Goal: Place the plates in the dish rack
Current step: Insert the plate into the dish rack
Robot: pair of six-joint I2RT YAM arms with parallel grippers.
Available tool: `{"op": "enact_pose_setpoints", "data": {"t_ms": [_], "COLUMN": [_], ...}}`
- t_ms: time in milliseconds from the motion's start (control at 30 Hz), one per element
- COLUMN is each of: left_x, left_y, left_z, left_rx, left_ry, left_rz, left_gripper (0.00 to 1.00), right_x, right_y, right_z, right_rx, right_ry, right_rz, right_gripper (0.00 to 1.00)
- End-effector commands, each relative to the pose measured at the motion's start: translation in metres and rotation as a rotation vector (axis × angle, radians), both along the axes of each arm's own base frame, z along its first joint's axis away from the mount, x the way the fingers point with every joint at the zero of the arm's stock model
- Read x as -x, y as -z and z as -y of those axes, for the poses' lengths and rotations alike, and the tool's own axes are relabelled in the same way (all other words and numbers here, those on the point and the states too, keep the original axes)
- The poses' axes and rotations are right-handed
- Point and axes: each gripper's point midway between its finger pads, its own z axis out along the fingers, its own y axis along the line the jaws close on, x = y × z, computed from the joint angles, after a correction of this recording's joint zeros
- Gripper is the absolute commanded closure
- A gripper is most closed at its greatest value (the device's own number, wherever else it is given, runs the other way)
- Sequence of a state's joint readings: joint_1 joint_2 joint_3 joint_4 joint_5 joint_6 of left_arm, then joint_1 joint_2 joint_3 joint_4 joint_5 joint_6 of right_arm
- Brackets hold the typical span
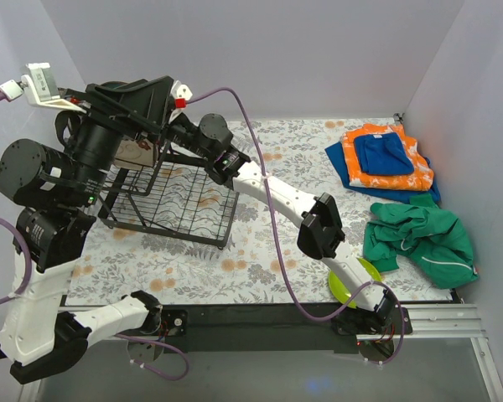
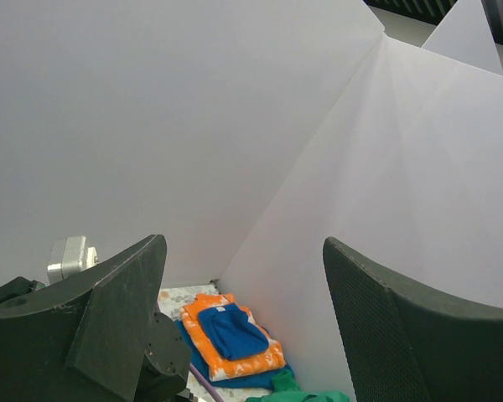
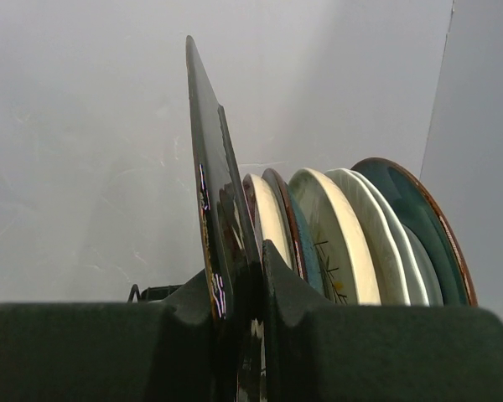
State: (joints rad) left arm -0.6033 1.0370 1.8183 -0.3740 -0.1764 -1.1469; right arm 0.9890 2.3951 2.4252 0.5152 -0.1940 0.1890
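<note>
My right gripper (image 3: 253, 261) is shut on the rim of a dark plate (image 3: 206, 167), which stands upright on edge. To its right several more plates stand in a row: a cream one (image 3: 271, 219), a dark blue-grey one (image 3: 300, 243), a cream plate with a sprig (image 3: 339, 243), a white one (image 3: 384, 239) and a dark teal one (image 3: 423, 213). The black wire dish rack (image 1: 184, 205) sits at the left of the table, its left part hidden by my raised left arm. A lime green plate (image 1: 345, 283) lies flat under my right arm. My left gripper (image 2: 243, 251) hangs open and empty, facing the wall.
Folded orange and blue clothes (image 1: 386, 159) lie at the back right, with a crumpled green garment (image 1: 419, 234) in front of them. White walls enclose the flowered table (image 1: 260, 260) at the back and on both sides. A purple cable (image 1: 272, 209) runs along my right arm.
</note>
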Motion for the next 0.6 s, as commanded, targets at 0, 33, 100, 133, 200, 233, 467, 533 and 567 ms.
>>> {"op": "enact_pose_setpoints", "data": {"t_ms": [0, 33, 100, 133, 200, 233, 467, 533, 567], "left_x": [-0.005, -0.006, -0.006, -0.005, -0.005, -0.005, -0.002, -0.002, -0.002], "left_y": [0.006, 0.007, 0.007, 0.007, 0.007, 0.007, 0.007, 0.008, 0.008], "left_z": [-0.001, 0.0, 0.0, -0.001, -0.002, -0.002, -0.007, -0.007, -0.008], "left_rx": [-0.006, -0.009, -0.009, -0.007, -0.007, -0.007, -0.005, -0.008, -0.008], "left_ry": [-0.017, -0.016, -0.014, -0.017, -0.019, -0.022, -0.034, -0.037, -0.041], "left_rz": [-0.022, -0.023, -0.023, -0.022, -0.02, -0.022, -0.018, -0.018, -0.017], "left_gripper": [0.26, 0.26, 0.26, 0.26, 0.26, 0.26, 0.26, 0.26, 0.26], "right_x": [0.04, 0.039, 0.039, 0.039, 0.037, 0.038, 0.036, 0.035, 0.034], "right_y": [-0.133, -0.128, -0.128, -0.124, -0.123, -0.123, -0.112, -0.109, -0.109], "right_z": [0.064, 0.061, 0.061, 0.06, 0.059, 0.059, 0.055, 0.054, 0.054], "right_rx": [-0.363, -0.352, -0.351, -0.343, -0.34, -0.336, -0.306, -0.297, -0.296], "right_ry": [0.024, 0.022, 0.023, 0.025, 0.028, 0.029, 0.039, 0.048, 0.053], "right_rz": [0.237, 0.23, 0.23, 0.231, 0.232, 0.236, 0.241, 0.251, 0.252], "right_gripper": [0.99, 0.99, 0.99, 0.99, 0.99, 0.99, 0.99, 0.99, 0.99]}}
